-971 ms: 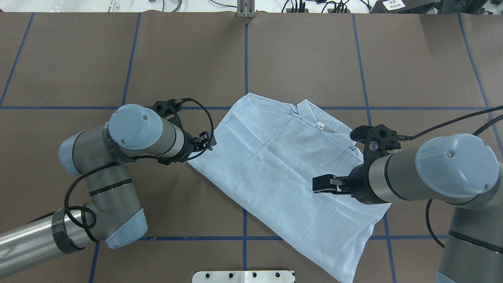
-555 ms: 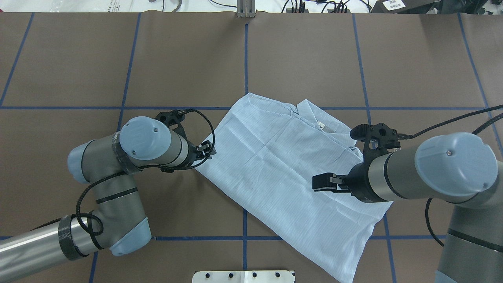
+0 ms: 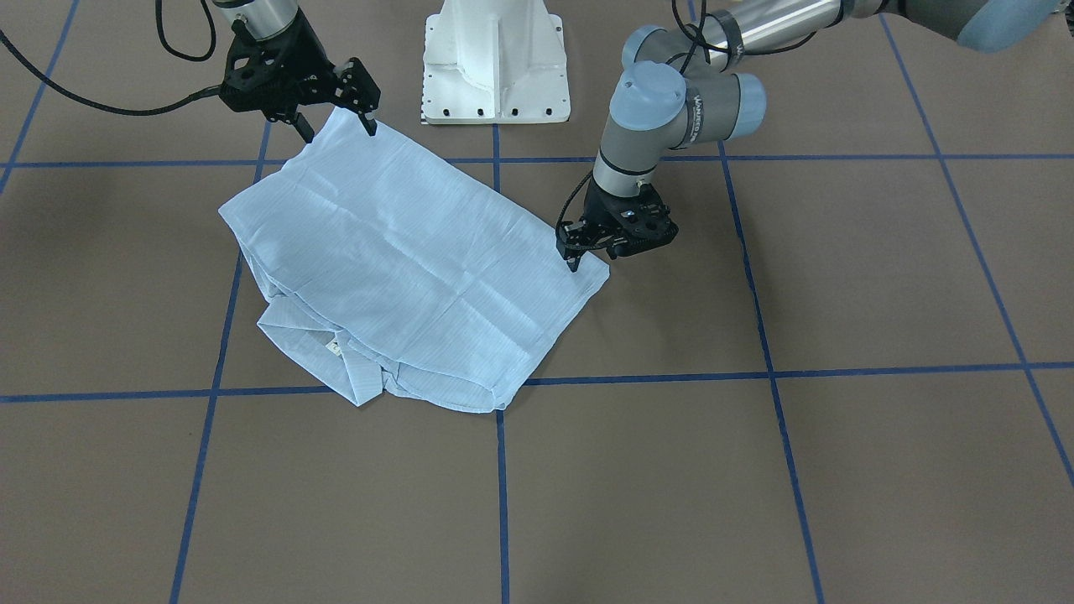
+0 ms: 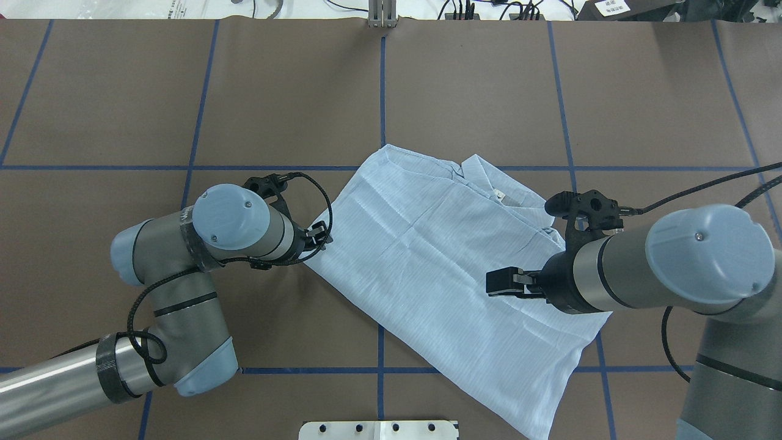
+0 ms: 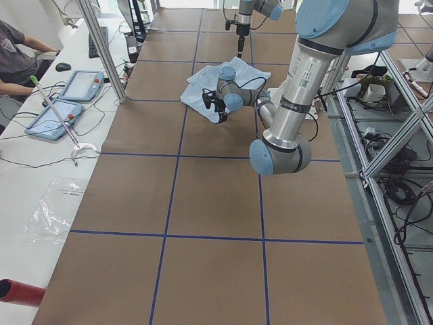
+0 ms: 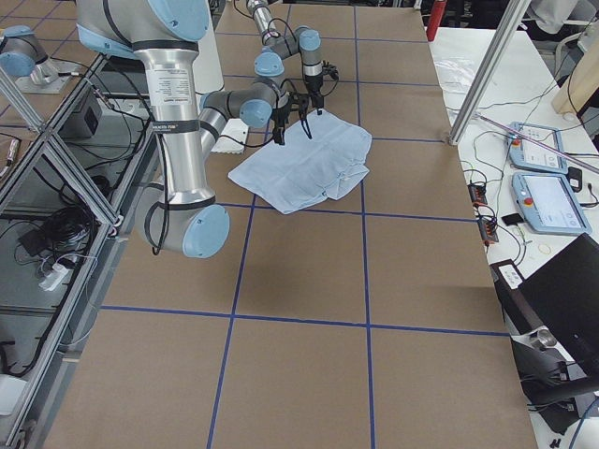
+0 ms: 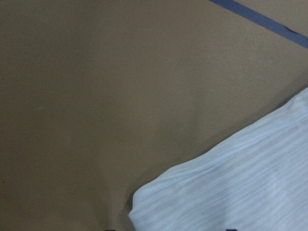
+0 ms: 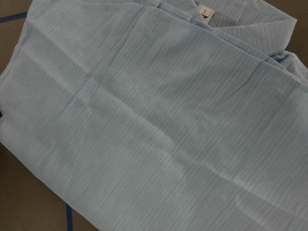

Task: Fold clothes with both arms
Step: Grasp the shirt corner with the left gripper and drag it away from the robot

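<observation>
The light-blue shirt (image 4: pixel 427 256) lies folded on the brown table, collar and white neck label (image 4: pixel 500 194) toward the far right. My left gripper (image 4: pixel 322 235) is low at the shirt's left corner (image 3: pixel 600 281), jaws open. In the left wrist view that corner (image 7: pixel 231 192) lies between two dark fingertips at the bottom edge. My right gripper (image 3: pixel 334 127) hovers open over the shirt's edge nearest the robot, its fingers spread and holding nothing. The right wrist view is filled by the shirt's flat back panel (image 8: pixel 154 125).
The white pedestal base (image 3: pixel 495 67) stands just behind the shirt on the robot's side. Blue tape lines (image 4: pixel 382 91) grid the table. In the left side view a person's arm (image 5: pixel 20 61) and tablets (image 5: pixel 67 95) are at a side desk.
My left arm has moved down, bringing its gripper onto the shirt's left corner. The right arm and the shirt have barely moved.
</observation>
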Action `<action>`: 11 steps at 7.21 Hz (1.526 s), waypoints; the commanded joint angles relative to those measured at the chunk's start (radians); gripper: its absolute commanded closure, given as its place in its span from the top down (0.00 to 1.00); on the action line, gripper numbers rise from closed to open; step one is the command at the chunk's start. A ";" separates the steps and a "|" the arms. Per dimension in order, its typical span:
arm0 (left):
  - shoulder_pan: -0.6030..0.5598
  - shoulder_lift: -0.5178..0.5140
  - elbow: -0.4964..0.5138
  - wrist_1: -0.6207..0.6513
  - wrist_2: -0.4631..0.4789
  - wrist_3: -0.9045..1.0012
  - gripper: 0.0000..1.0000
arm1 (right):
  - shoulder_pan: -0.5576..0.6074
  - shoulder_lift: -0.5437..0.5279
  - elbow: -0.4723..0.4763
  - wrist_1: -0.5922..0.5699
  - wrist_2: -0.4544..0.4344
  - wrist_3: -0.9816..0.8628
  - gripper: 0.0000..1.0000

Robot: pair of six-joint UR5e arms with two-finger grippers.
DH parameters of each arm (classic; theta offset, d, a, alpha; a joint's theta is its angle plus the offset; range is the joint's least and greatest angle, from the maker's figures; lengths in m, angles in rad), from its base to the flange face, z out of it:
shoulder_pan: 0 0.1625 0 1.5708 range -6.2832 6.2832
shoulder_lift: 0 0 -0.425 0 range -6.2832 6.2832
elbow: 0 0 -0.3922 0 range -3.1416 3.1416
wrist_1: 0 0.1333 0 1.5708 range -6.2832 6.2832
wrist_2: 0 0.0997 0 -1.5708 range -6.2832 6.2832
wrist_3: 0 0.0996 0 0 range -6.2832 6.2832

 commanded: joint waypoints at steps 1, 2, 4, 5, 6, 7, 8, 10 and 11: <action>0.000 -0.002 0.001 -0.001 0.000 0.000 0.49 | 0.003 -0.002 -0.002 -0.002 0.000 0.000 1.00; 0.000 -0.003 0.001 -0.001 -0.002 0.000 0.37 | 0.005 -0.002 -0.002 -0.002 0.002 0.000 1.00; 0.002 -0.017 0.013 -0.002 -0.002 0.000 0.29 | 0.011 -0.002 -0.002 -0.002 0.002 0.000 1.00; 0.002 -0.019 0.013 -0.002 -0.003 0.000 0.20 | 0.013 -0.003 -0.003 -0.002 0.002 0.000 1.00; 0.002 -0.022 0.011 -0.001 -0.003 -0.002 0.06 | 0.014 -0.003 -0.003 -0.002 0.002 0.000 1.00; 0.000 -0.025 0.011 -0.001 -0.003 -0.002 0.00 | 0.017 -0.002 -0.006 -0.002 0.002 0.000 1.00; -0.003 -0.023 0.008 0.001 -0.003 -0.002 0.00 | 0.019 -0.002 -0.008 -0.002 0.002 0.000 1.00; -0.052 -0.023 0.010 0.001 -0.003 0.002 0.00 | 0.025 -0.002 -0.009 0.000 0.002 0.000 1.00; -0.085 -0.033 0.014 0.001 -0.005 0.008 0.00 | 0.028 -0.002 -0.011 0.000 0.002 0.000 1.00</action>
